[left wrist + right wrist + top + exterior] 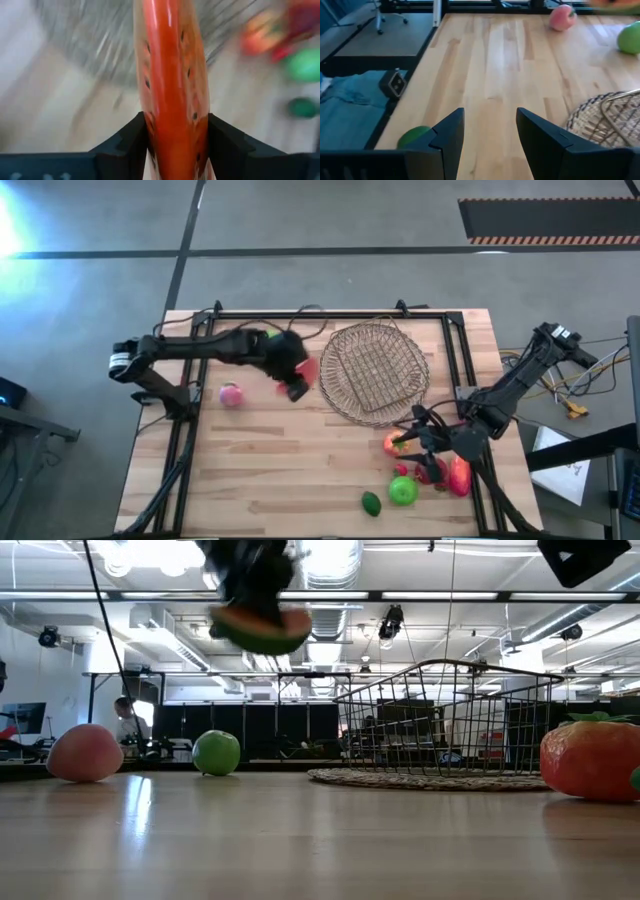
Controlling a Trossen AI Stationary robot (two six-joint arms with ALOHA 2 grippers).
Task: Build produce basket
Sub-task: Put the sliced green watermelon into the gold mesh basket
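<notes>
High view puts the wire basket [377,370] on a round woven mat [345,405] at the table's far middle, with no produce visible inside it. Just left of the basket, the left gripper [300,376] hangs above the wooden table [260,470], its fingers pinching one red slice [309,368]. One pink piece [232,395] lies alone to the left of that gripper. Near the right front corner sits a cluster: one orange-red pepper [394,444], one green apple [403,490], one small dark-green piece [371,503], and red pieces [458,476] whose number cannot be told. The right gripper [428,442] rests over that cluster.

Left wrist view alone shows the dark seeds on the slice [172,85] and both fingers [125,145] pressed against it. Right wrist view shows the right gripper's fingers [447,137] spread, holding nothing. Low view reveals a second green apple [216,752] that the left arm hides from above, and the slice's green rind [262,628].
</notes>
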